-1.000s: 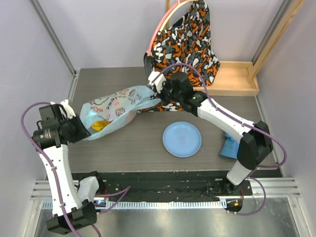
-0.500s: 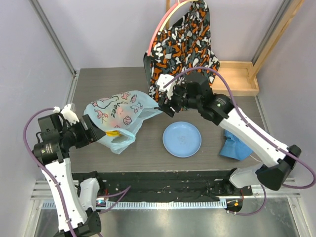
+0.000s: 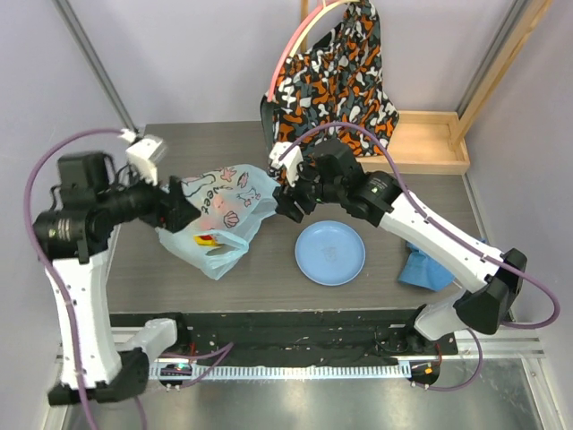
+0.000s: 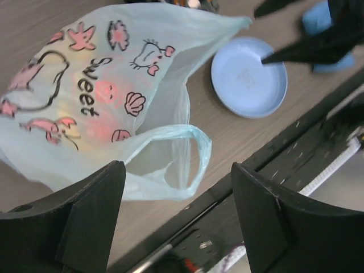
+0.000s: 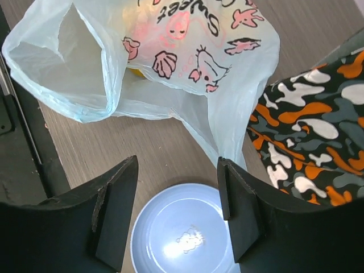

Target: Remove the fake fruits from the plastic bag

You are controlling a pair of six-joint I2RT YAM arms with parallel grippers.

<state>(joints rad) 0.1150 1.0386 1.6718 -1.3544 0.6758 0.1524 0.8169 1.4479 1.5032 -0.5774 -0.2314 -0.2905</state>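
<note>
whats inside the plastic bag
Through the plastic bag a yellow fruit shows near its mouth, plus a reddish blur behind the film. Any other fruits are hidden by the plastic.

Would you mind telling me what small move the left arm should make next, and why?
Probably lower the left gripper and close on the loop handle: its jaws stand open over it, and the fake fruits are inside the plastic bag.

Left arm elbow-high, left jaws spread; right arm extended, right jaws spread.
</note>
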